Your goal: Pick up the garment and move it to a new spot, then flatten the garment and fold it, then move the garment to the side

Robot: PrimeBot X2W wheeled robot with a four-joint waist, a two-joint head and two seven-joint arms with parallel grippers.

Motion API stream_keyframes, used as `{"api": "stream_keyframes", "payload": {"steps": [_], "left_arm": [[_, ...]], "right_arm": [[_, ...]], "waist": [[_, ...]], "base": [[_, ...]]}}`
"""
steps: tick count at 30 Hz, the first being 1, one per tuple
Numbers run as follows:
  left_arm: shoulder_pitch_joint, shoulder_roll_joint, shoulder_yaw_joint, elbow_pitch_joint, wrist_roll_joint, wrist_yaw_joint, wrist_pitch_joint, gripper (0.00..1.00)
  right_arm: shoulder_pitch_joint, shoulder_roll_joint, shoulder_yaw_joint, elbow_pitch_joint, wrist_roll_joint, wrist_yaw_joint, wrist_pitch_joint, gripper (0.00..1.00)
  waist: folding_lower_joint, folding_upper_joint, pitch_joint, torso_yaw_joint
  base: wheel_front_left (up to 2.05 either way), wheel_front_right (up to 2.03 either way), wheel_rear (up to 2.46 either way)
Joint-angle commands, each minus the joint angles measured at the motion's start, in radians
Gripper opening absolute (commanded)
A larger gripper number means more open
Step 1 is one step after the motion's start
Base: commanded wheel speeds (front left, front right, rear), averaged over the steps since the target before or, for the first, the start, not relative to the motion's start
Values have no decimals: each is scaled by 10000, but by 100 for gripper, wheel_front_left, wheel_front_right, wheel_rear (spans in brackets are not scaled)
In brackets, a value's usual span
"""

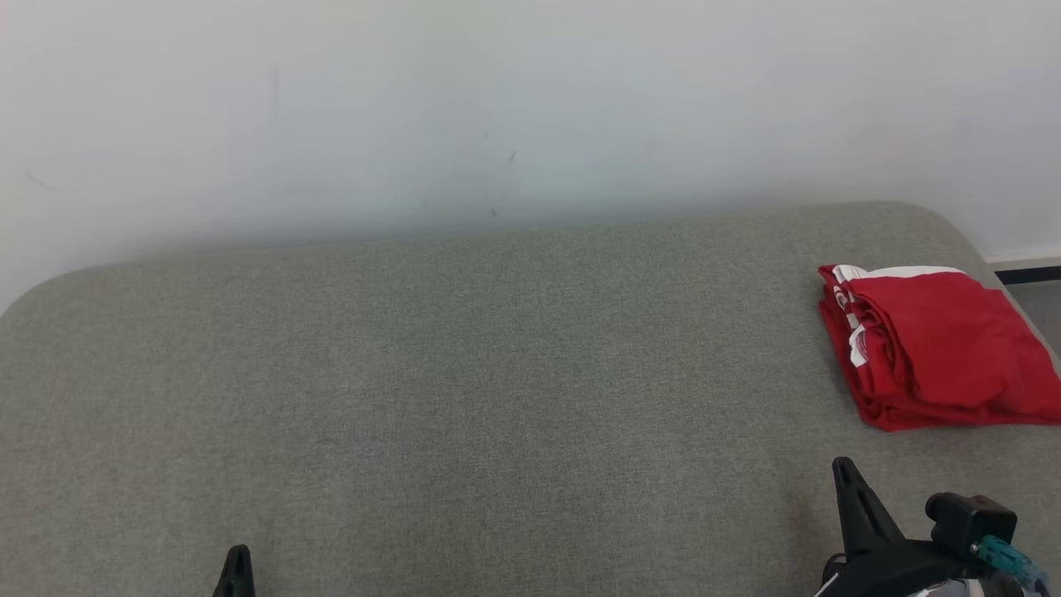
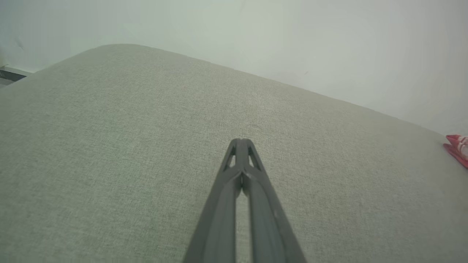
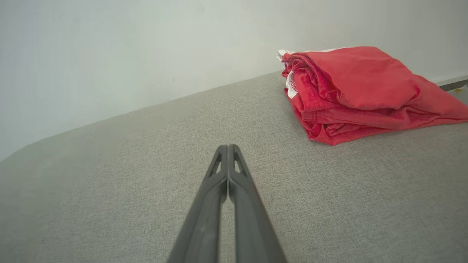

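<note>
Folded into 1 compact red bundle with white trim: the garment [image 1: 937, 344], lying on the table [image 1: 497, 373] at the table's right end, nearer the table's far edge than its near edge, its outer side reaching the table's rounded right edge. Several layers stacked, the open folds turned toward the table's middle, a white strip along the side closest to the table's far edge, a white patch with red print peeking out between the layers. Touched by neither tool. Closest to it, over the table's near right part and clearly apart from the cloth, the right tool [image 1: 843, 464]: 2 long dark fingers pressed together at the tips, gripping nothing, with only a thin slit between them lower down in the right wrist view, the bundle lying further toward the table's far right corner. Well apart, at the left part of the table's near edge, the left tool [image 1: 239, 554]: in the left wrist view likewise closed tip to tip and empty over bare grey fabric near the table's middle; the tips are held above the cover, not touching it. Behind the table's far edge, a plain pale wall [image 1: 497, 99]; past the table's right end, a dark skirting strip [image 1: 1028, 274] and a patch of floor [image 1: 1040, 303].
</note>
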Motion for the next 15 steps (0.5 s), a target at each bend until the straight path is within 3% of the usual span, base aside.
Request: {"api": "stream_keyframes", "payload": {"steps": [1, 15], "left_arm": [[-316, 47, 46, -156, -472, -68, 91, 0], [-540, 63, 25, -242, -2741, -178, 615, 0]], "right_arm": [[-227, -1, -92, -235, 456, -2, 69, 0], [-199, 132, -286, -504, 2612, -4, 444, 0]], "waist": [[0, 0, 5, 7], [0, 0, 56, 59]], "base": [[0, 0, 0], [0, 0, 0]]}}
